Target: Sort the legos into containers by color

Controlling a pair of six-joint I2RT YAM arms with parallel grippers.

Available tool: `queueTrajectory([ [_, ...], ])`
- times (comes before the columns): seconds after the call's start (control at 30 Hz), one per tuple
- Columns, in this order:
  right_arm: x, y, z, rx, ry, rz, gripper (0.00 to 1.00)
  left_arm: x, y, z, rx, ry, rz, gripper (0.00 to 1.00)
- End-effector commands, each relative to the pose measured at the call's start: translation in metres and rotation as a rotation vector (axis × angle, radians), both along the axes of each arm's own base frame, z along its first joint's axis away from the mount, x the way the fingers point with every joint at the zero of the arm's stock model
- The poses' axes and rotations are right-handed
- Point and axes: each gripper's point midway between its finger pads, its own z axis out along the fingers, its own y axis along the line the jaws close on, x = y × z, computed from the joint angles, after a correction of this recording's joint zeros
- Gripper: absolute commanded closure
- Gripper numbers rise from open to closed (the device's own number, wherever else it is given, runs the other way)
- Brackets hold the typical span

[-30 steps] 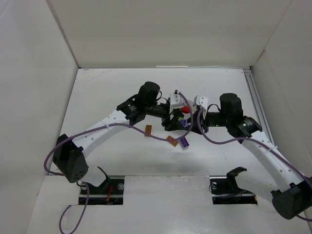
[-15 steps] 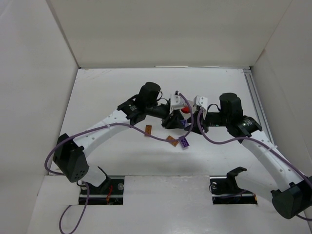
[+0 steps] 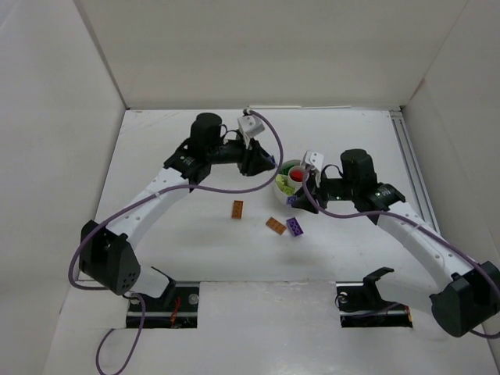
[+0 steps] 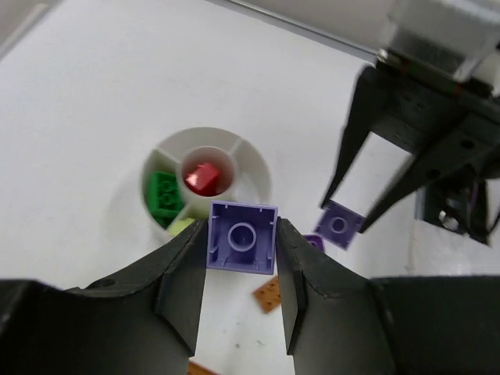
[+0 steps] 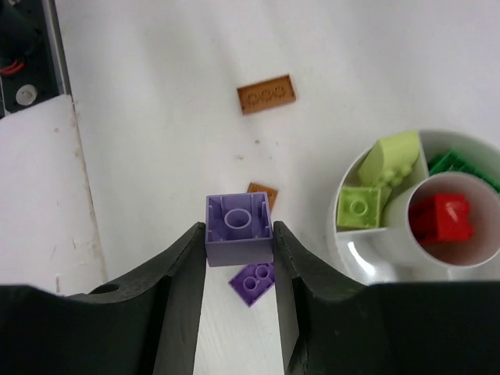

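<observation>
I have white walls closing the desk (image 3: 344,258) on three sides: the left wall (image 3: 62,156), the back wall (image 3: 266,55) and the right wall (image 3: 461,141), with a metal rail (image 3: 402,148) running along the desk's right edge. The widest stretch of desk lies between the tub (image 3: 283,184) and the left wall.

My left claw (image 3: 264,162) hangs just left of the tub, apart from it, and is clenched on the left-hand purple brick (image 4: 241,242). My right claw (image 3: 293,199) sits at the tub's near side, close to the rim, gripping the right-hand purple brick (image 5: 238,219). The two claws are near each other, with only the tub between them.

On the desk near the tub lie a loose purple brick (image 5: 254,281) and two orange bricks (image 3: 237,208) (image 3: 275,226). One is well left of the tub, and the other is just beside the loose purple one.

In the tub, a red brick (image 5: 441,219) sits in the central circle, yellow-green bricks (image 5: 359,207) in one wedge and a green brick (image 4: 164,195) in the next.
</observation>
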Motion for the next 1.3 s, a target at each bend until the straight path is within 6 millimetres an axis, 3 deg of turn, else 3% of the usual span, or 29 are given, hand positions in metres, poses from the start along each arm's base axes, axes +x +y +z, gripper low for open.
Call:
queueTrajectory([
  [0.0,-0.001,-0.004,-0.009,-0.026,0.049,-0.043,0.99,0.023,0.019,0.055,-0.114,-0.098,0.122,1.0],
  [0.1,0.002,-0.006,-0.01,-0.034,0.053,-0.067,0.99,0.026,0.022,0.055,-0.114,-0.098,0.133,1.0],
  [0.2,0.018,-0.014,-0.002,-0.045,0.039,-0.186,0.99,0.024,0.02,0.048,-0.108,-0.08,0.111,1.0],
  [0.27,0.04,-0.031,0.003,-0.089,0.014,-0.347,0.99,0.026,0.018,0.042,-0.109,-0.061,0.114,1.0],
  [0.33,0.052,-0.045,-0.016,-0.173,0.066,-0.437,0.99,0.031,0.016,0.032,-0.101,-0.013,0.129,1.0],
  [0.53,0.08,-0.053,-0.042,-0.269,0.133,-0.55,0.99,0.037,0.01,0.017,-0.092,0.065,0.141,1.0],
  [0.77,0.107,-0.054,-0.041,-0.306,0.105,-0.665,0.99,0.043,0.013,0.007,-0.065,0.099,0.188,1.0],
  [0.87,0.112,-0.056,-0.041,-0.323,0.093,-0.701,0.94,0.042,0.011,0.006,-0.063,0.097,0.188,1.0],
  [1.0,0.107,-0.056,-0.052,-0.395,0.113,-0.731,0.71,0.041,0.008,0.005,-0.046,0.09,0.2,1.0],
  [1.13,0.106,-0.053,-0.054,-0.418,0.108,-0.731,0.54,0.043,0.006,0.005,-0.032,0.096,0.218,1.0],
  [1.27,0.105,-0.053,-0.053,-0.416,0.111,-0.757,0.45,0.044,0.005,0.003,-0.029,0.113,0.221,1.0],
])
